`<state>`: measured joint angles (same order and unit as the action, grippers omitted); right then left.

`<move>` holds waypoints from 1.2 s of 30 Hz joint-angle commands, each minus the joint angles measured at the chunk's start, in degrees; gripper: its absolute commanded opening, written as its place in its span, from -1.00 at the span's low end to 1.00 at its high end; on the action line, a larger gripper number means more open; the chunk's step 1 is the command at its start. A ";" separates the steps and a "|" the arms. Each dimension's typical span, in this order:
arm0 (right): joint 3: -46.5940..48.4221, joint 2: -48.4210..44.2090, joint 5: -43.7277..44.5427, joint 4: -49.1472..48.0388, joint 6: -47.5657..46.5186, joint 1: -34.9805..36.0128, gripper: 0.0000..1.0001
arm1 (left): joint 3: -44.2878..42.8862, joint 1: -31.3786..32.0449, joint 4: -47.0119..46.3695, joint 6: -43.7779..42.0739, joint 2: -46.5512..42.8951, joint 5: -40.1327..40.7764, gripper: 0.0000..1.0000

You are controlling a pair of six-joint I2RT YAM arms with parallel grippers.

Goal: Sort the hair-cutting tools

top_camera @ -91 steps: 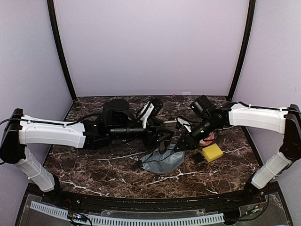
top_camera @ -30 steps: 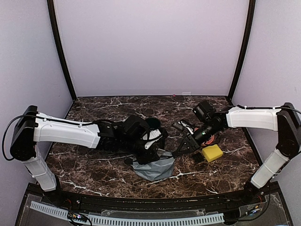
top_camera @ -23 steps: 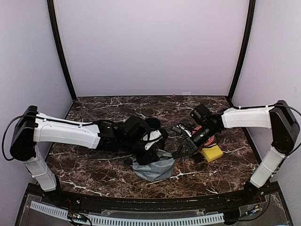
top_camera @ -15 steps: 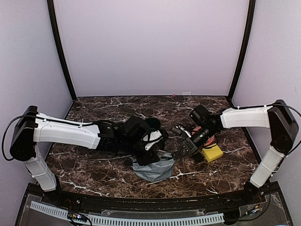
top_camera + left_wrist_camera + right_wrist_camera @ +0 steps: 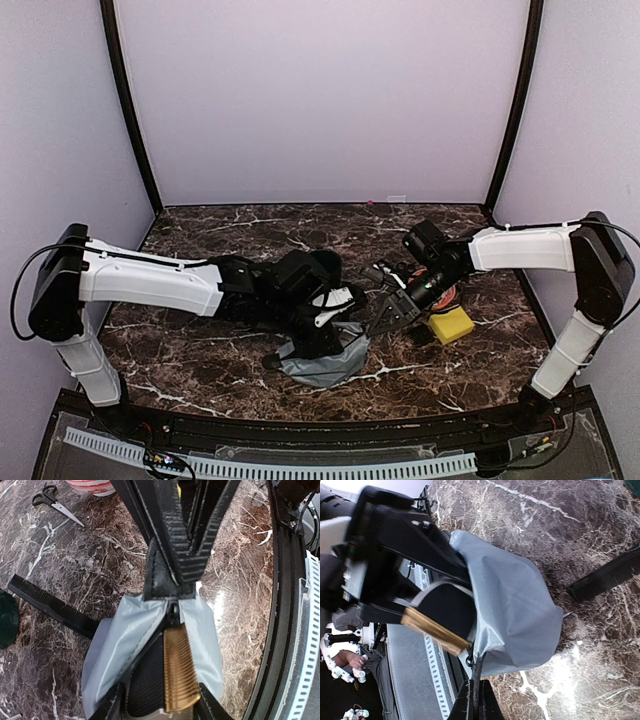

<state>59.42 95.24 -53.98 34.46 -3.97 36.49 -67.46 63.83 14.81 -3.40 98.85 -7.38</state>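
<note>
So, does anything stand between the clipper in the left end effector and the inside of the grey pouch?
Nothing visible does. The right end effector pinches the pouch by its rim, the mouth gapes, and the clipper, held by the left end effector, is partly inside it. The comb lies beside the pouch.

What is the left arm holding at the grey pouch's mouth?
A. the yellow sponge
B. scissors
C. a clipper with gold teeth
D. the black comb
C: the clipper sits between the left fingers, its tip in the grey pouch; the comb and scissors lie outside it.
</note>
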 commanded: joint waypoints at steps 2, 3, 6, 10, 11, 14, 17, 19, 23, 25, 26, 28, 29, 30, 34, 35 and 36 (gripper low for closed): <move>1.10 -1.84 -3.75 0.24 -1.13 0.34 -1.00 | -3.99 0.58 5.31 -0.18 3.69 2.97 -1.00; 1.06 -1.89 -3.84 0.18 -1.15 0.37 -1.00 | -4.15 0.59 5.66 0.04 4.20 3.44 -1.00; 1.12 -1.93 -3.86 0.32 -1.45 0.34 -1.00 | -4.16 0.59 5.95 1.60 5.00 5.81 -1.00; 0.86 -1.90 -3.10 0.52 -1.83 0.31 -1.00 | -3.51 0.59 6.37 3.36 4.66 7.99 -1.00; 0.84 -1.90 -2.65 0.52 -1.88 0.32 -1.00 | -2.90 0.59 6.00 3.85 3.83 8.13 -1.00; 0.70 -1.81 -2.06 0.44 -1.93 0.22 -1.00 | 0.15 0.59 3.19 3.40 1.38 8.32 -1.00; 0.98 -1.69 -2.35 0.39 -1.92 0.22 -1.00 | -0.40 0.59 4.79 3.16 1.89 10.17 -0.68; 1.28 -1.48 -2.32 0.53 -1.99 0.24 -1.00 | -1.65 0.59 6.05 3.40 2.46 10.27 -0.52; 1.34 -1.37 -1.61 0.63 -2.18 0.17 -1.00 | -2.64 0.68 5.08 3.84 1.17 10.72 -0.35; 1.36 -1.54 -0.47 0.51 -2.19 0.10 -1.00 | -3.05 0.68 5.05 3.71 -0.13 10.74 -0.27; 1.39 -1.67 0.63 0.52 -2.26 0.02 -1.00 | -3.18 0.68 5.11 3.55 -0.75 10.35 -0.25; 1.79 -1.81 2.22 0.44 -2.31 -0.58 -1.00 | -3.46 0.67 5.38 4.12 -2.68 11.08 -0.04; 1.97 -1.90 2.87 0.42 -2.29 -0.97 -1.00 | -3.42 0.68 5.41 4.32 -3.55 11.33 0.05; 2.20 -1.90 3.43 0.50 -2.32 -1.23 -1.00 | -3.33 0.68 5.34 4.56 -4.59 11.52 0.13; 2.58 -2.29 5.34 0.61 -3.27 -1.42 -1.00 | -2.21 0.68 3.37 5.55 -9.09 14.57 0.48; 2.56 -2.41 5.23 0.61 -3.32 -1.37 -1.00 | -1.56 0.68 2.46 5.52 -9.98 14.68 0.54; 2.59 -2.49 5.12 0.69 -3.40 -1.41 -1.00 | -1.38 0.68 1.96 5.77 -10.53 15.06 0.55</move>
<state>60.42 94.80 -49.98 34.89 -5.96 35.44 -69.38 64.75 18.63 1.17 94.02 4.49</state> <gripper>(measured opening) 0.009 0.748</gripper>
